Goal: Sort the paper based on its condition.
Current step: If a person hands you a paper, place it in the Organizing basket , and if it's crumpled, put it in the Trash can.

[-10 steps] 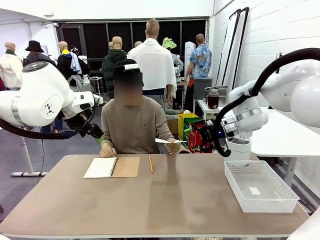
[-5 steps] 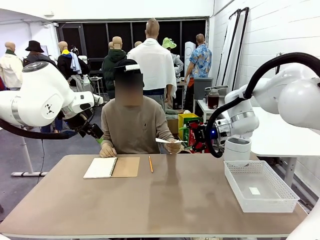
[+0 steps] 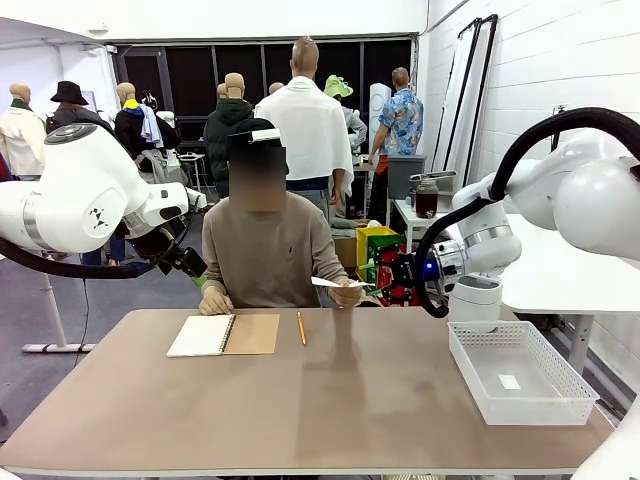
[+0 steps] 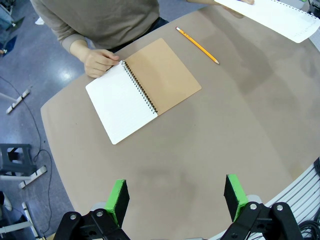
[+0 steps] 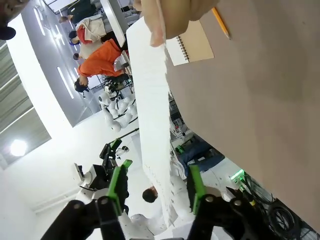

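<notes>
1. Look at the paper [image 3: 338, 284]. It is one white sheet, up in the air over the far side of the table [image 3: 350, 410], in front of the person.
2. The person's hand [image 3: 348, 295] holds one end of the sheet.
3. Your right gripper [image 5: 158, 171] is at the other end. In the right wrist view the sheet runs in between its two green fingers [image 5: 120, 180].
4. Those fingers stand apart. You can see a little gap on each side of the sheet, so they are not pinching it.
5. Your left gripper [image 4: 175, 182] hangs above the table. Its fingers are wide apart and nothing is between them.
6. The notebook [image 4: 142, 87] lies open and flat on the table. The person's other hand [image 4: 97, 62] rests at the corner of its white page.
7. The pencil [image 4: 197, 45] lies on the table near the notebook's brown cover.
8. The white basket [image 3: 575, 385] sits on the table on your right side. A small white scrap [image 3: 509, 381] lies flat inside it.
</notes>
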Available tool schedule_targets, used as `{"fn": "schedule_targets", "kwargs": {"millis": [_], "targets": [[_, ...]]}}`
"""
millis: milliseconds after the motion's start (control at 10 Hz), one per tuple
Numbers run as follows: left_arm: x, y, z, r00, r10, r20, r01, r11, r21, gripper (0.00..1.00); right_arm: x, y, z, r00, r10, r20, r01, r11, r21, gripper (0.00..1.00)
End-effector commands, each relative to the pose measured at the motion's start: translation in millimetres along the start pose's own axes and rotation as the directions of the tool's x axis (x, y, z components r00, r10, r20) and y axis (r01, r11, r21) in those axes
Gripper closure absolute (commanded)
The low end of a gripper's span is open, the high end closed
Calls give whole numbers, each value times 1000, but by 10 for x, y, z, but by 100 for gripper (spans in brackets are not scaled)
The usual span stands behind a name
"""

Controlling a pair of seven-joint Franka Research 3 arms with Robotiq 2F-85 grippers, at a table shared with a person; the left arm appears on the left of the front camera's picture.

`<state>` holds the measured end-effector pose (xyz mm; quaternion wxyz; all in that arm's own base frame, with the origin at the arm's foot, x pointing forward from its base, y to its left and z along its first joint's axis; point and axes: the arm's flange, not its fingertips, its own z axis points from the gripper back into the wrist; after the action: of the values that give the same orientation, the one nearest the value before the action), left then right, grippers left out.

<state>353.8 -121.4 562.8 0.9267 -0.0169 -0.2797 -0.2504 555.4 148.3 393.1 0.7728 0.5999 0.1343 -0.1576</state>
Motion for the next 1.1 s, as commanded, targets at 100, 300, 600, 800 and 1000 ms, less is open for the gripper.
{"fn": "schedule_targets", "kwargs": {"millis": [100, 300, 600, 800, 1000], "targets": [[-10, 14, 4, 1000, -3, 0, 3, 1000, 3, 0, 63, 65, -75, 999, -36, -13, 37, 999, 24, 75], [-10, 14, 4, 1000, -3, 0, 3, 1000, 3, 0, 69, 73, -76, 999, -43, -17, 43, 999, 24, 100], [-10, 14, 4, 1000, -3, 0, 3, 1000, 3, 0, 83, 59, -67, 998, -60, -6, 60, 998, 9, 100], [-10, 14, 4, 1000, -3, 0, 3, 1000, 3, 0, -6, 154, -20, 1000, -19, -18, 18, 1000, -2, 100], [-10, 14, 4, 1000, -3, 0, 3, 1000, 3, 0, -169, 327, 131, 999, 45, -31, -45, 999, 6, 100]]}}
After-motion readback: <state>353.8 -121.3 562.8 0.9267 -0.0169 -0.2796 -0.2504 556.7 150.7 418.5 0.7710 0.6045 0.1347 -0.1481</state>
